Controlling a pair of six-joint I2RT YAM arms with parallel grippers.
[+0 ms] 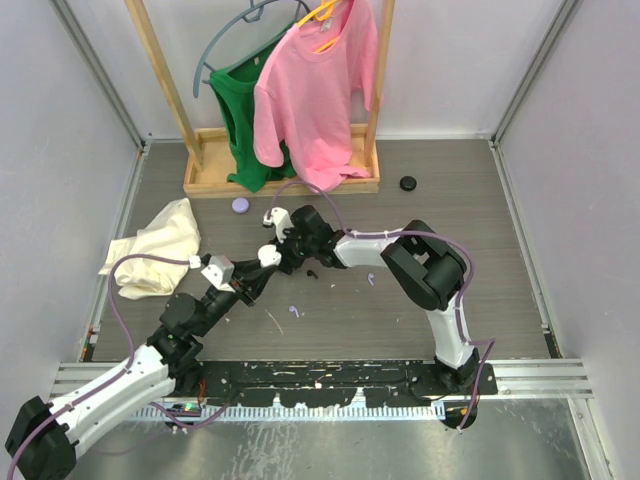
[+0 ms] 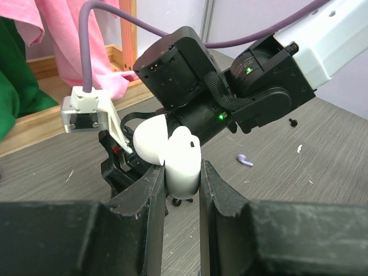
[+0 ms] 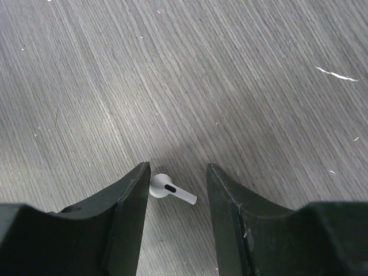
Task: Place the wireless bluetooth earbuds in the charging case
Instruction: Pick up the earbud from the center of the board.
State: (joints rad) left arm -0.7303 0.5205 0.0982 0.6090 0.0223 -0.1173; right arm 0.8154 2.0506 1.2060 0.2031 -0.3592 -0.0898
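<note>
Here, the left pincer (image 2: 182,168) is pressed onto the case (image 2: 185,158), pinching its lower body from both sides and holding it upright above the worktop (image 1: 480,230). The case is white, glossy and rounded, and its lid (image 2: 150,137) is swung open toward the left of the left wrist view. Close behind it is the black wrist of the right arm. The right pincer (image 3: 177,168) points obliquely down at the worktop with its jaws spread, and the white earbud (image 3: 167,189) lies flat on the wood grain between them. This earbud is tiny beside the fingers: a round white head with a dark oval slot, and a short straight stem running toward the finger at the right of that view. Its head sits just beside the other finger, and I cannot tell whether they touch; the stem's tip is clear of its finger. A lilac earbud (image 2: 245,160) with a curved stem lies alone on the worktop to the right of the case, apart from both pincers. From above, the two pincers meet near the middle of the worktop, in front of a wooden rack (image 1: 210,186) hung with a pink shirt (image 1: 315,90) and a green shirt (image 1: 240,110); a cream cloth (image 1: 160,255) lies at the left.
</note>
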